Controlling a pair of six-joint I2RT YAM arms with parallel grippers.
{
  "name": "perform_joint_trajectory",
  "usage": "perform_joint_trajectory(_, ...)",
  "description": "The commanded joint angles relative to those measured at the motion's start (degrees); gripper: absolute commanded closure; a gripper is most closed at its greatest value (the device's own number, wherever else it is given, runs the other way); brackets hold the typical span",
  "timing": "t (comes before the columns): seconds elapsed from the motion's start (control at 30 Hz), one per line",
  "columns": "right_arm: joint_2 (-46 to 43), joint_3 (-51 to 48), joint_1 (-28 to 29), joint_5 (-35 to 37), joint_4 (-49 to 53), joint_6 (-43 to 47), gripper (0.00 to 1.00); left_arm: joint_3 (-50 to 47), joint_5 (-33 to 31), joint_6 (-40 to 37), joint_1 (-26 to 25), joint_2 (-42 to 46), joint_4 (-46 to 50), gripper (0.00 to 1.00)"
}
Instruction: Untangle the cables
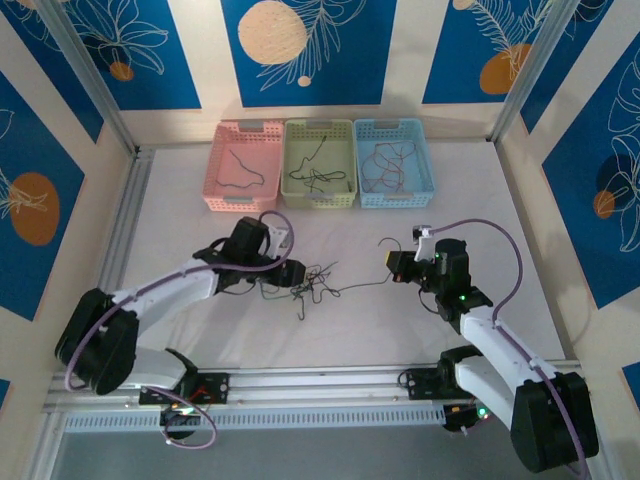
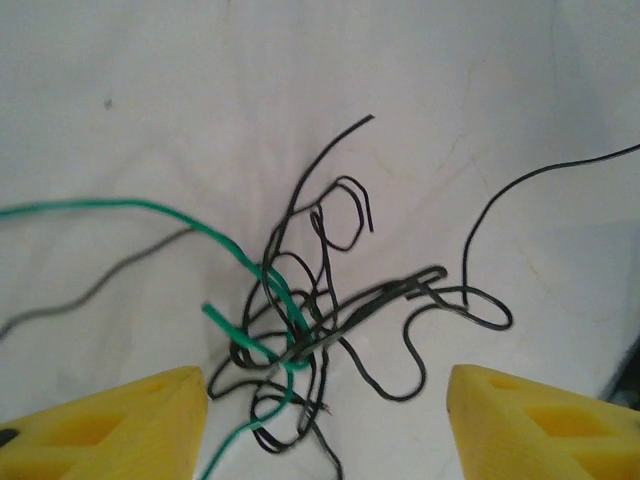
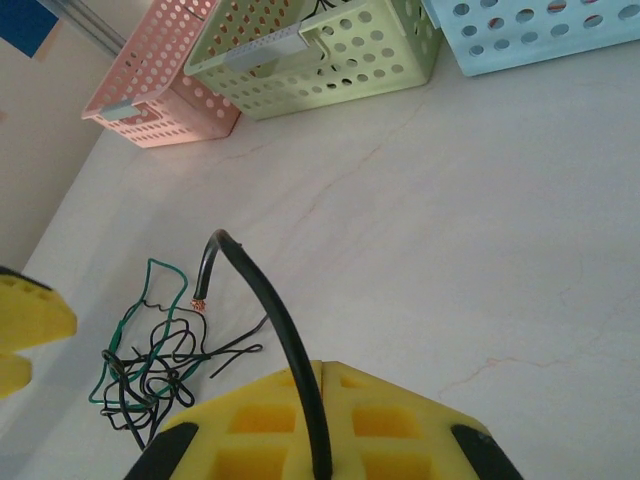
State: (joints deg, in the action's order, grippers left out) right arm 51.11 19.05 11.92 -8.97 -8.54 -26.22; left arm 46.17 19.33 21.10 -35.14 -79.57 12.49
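A tangle of thin black and green cables (image 1: pixel 312 282) lies on the white table between the arms. My left gripper (image 1: pixel 292 272) hovers just over it, open. In the left wrist view its yellow fingers (image 2: pixel 110 425) stand far apart on either side of the knot (image 2: pixel 320 320), touching nothing, and a green cable (image 2: pixel 150 210) runs off to the left. My right gripper (image 1: pixel 392 268) is shut on a black cable (image 3: pixel 265 290) that arches up from between the pads (image 3: pixel 270 415), bare copper end drooping. That strand leads back to the tangle (image 3: pixel 150 360).
Three baskets stand in a row at the back: pink (image 1: pixel 245 205), green (image 1: pixel 320 200) and blue (image 1: pixel 397 198), each with loose cables inside. Purple arm cables loop beside both arms. Walls close in on the left and right.
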Motion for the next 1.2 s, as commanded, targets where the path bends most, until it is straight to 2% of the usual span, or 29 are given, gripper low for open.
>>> perform_joint_trajectory(0.0,-0.1,-0.1,-0.5,0.0,-1.0,-0.5,1.00,6.1,-4.6,-8.6,-0.5,-3.3,5.8,0.38)
perform_joint_trajectory(0.13,-0.1,-0.1,-0.7,0.2,-0.9,-0.6,1.00,10.5,-4.4,-13.6,-0.6,-7.1,10.2,0.39)
perform_joint_trajectory(0.2,-0.2,-0.1,-0.8,0.3,-0.8,-0.4,1.00,11.8,-6.4,-14.1,-0.6,-8.6,12.0,0.41)
perform_joint_trajectory(0.37,-0.3,-0.2,-0.9,0.7,-0.9,-0.3,1.00,11.9,-3.7,-14.3,-0.8,-11.4,11.3,0.43)
perform_joint_trajectory(0.53,-0.3,-0.3,-1.2,0.0,-1.0,-0.6,1.00,10.9,-1.5,-13.6,-1.2,-12.5,10.6,0.38)
perform_joint_trajectory(0.83,0.1,-0.4,-1.2,0.0,-1.2,-0.7,1.00,9.0,-1.3,-12.5,-1.3,-12.1,9.6,0.42)
perform_joint_trajectory(1.17,0.2,-0.4,-1.2,0.0,-1.2,-0.6,1.00,9.8,-0.4,-10.4,-1.3,-5.7,10.3,0.35)
